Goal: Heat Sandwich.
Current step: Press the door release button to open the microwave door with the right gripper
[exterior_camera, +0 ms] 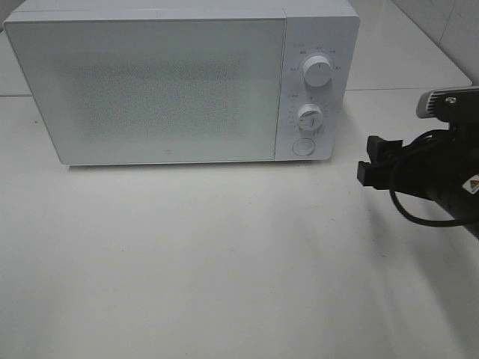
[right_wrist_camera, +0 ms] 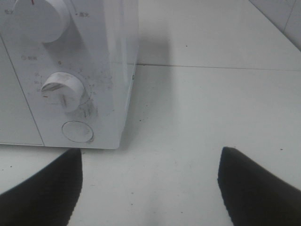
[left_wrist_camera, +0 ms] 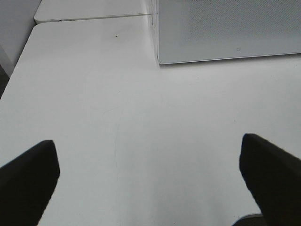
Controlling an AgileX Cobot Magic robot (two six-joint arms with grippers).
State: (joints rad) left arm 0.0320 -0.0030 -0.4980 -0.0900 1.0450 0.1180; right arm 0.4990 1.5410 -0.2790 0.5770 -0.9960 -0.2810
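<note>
A white table point(exterior_camera: 224, 269) carries a white microwave point(exterior_camera: 150, 90) at its far side, door closed. The speckled front hides the inside, and the sandwich shows in no view. The left gripper point(left_wrist_camera: 146, 143), jaws spread wide and empty, is seen only as two black tips over bare table near the microwave's left front corner. The right gripper point(exterior_camera: 374, 158), also parted and empty, hovers right of the lower dial point(exterior_camera: 309, 116) and round button point(exterior_camera: 303, 146), pointing left. Its arm is cut off at the right edge.
</note>
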